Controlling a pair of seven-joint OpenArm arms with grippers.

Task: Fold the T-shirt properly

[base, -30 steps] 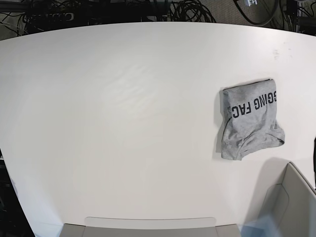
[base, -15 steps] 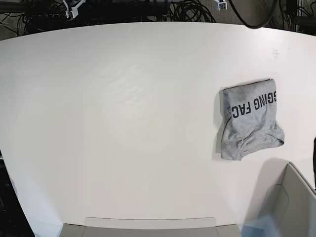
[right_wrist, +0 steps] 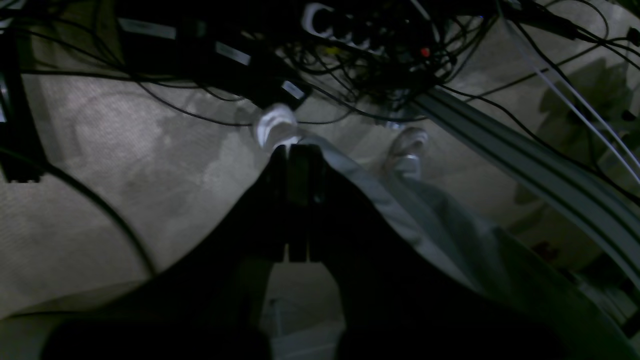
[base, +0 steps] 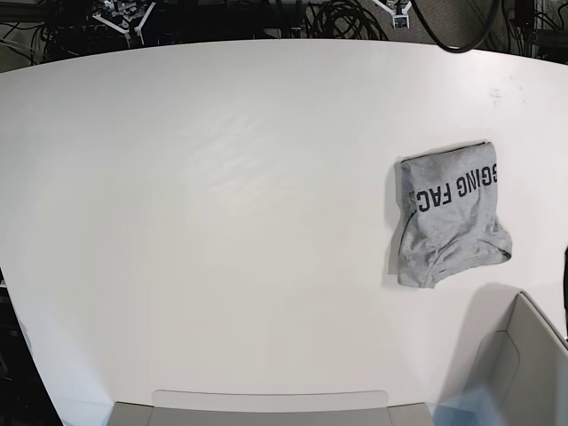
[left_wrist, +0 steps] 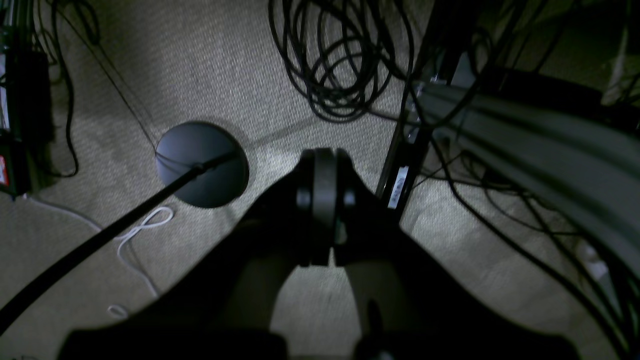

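On the right side of the white table point(base: 222, 222), the folded grey T-shirt point(base: 448, 217) is lying lettering-up, nothing touching it. I'm holding my left gripper point(left_wrist: 320, 200) and right gripper point(right_wrist: 295, 200) over carpet and cables, both with jaws pressed together, gripping nothing.

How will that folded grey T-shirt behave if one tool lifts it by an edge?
The T-shirt will probably sag and come unfolded: it is soft cloth in loose layers, with a rumpled lower edge. It looks light, so lifting should take little force. Pushed across the smooth white table, it would likely bunch up instead of sliding whole.
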